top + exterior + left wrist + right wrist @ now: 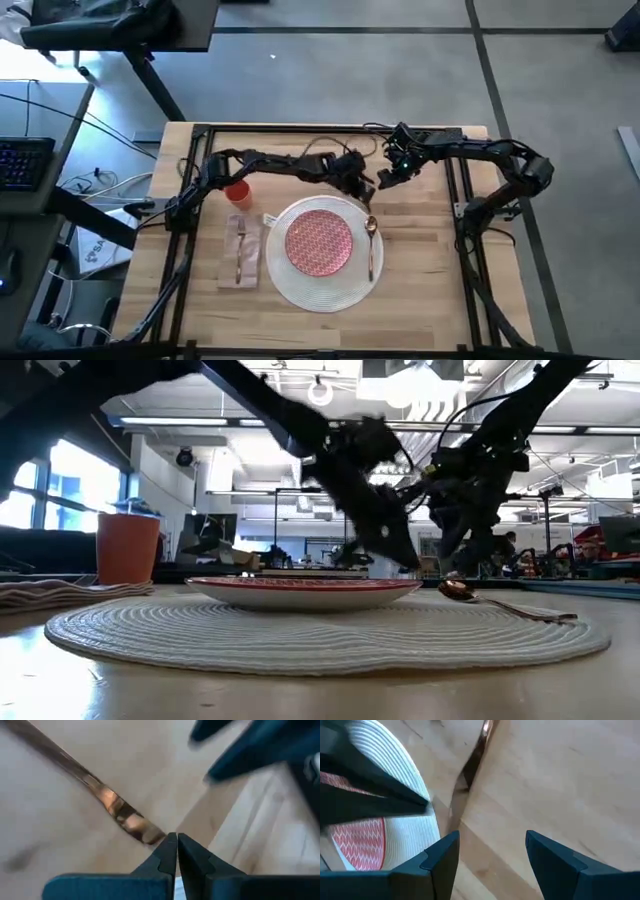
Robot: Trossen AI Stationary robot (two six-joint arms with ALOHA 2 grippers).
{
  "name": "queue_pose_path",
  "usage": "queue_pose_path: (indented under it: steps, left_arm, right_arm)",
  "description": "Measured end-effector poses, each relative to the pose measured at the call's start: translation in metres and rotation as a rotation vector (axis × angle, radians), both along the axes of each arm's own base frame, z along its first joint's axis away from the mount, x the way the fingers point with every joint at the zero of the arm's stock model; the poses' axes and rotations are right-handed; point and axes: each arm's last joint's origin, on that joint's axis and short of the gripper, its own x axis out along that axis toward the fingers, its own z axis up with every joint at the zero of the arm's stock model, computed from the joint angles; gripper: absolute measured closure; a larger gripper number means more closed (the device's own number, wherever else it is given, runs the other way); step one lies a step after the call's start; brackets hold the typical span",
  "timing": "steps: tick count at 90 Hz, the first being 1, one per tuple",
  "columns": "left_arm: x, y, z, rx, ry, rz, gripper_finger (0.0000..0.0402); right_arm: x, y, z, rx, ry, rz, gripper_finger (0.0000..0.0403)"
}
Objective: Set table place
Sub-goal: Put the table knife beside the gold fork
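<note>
A round white placemat (320, 296) lies mid-table with a red-patterned plate (318, 240) on it. A gold spoon (371, 240) rests on the mat's right edge. To the left, a gold fork (240, 250) lies on a beige napkin (228, 264), and an orange cup (237, 192) stands behind them. A gold knife (112, 805) lies flat on the bare wood just beyond the mat's far right rim. My left gripper (177, 838) is shut, pointing down at the knife's end. My right gripper (492, 840) hovers open close by, over the wood beside the knife (479, 750). My left gripper comes from above, slanting down, with its shut fingertips (170, 845) right at the tip of the knife's end (150, 835). The knife lies flat on the table. I cannot tell whether the fingertips touch it.
Black frame rails (185, 250) (465, 250) run along the table (430, 300) on the left and right. Bare wood shows between the mat and the right rail. A dark desk with a keyboard (20, 160) stands off the table's left.
</note>
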Motion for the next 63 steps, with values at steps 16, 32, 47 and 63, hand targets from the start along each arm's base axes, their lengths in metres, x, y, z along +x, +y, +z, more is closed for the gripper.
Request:
queue_pose_path:
  steps: [16,32,47,63]
  left_arm:
    - [-0.012,0.014,-0.03,-0.053,0.116,0.046,0.0401]
    - [-0.01,0.017,-0.042,-0.091,0.09,0.034,0.0402]
    - [-0.003,0.016,-0.056,-0.122,0.039,0.022,0.0402]
    - [0.002,0.011,-0.07,-0.155,0.018,0.017,0.0401]
  right_arm:
    - [0.011,-0.008,-0.02,0.021,-0.024,-0.007,0.0194]
    - [0.02,-0.013,-0.044,0.094,-0.04,-0.01,0.0194]
    - [0.027,-0.015,-0.051,0.117,-0.092,-0.005,0.0194]
    - [0.032,-0.014,-0.052,0.12,-0.118,-0.012,0.0194]
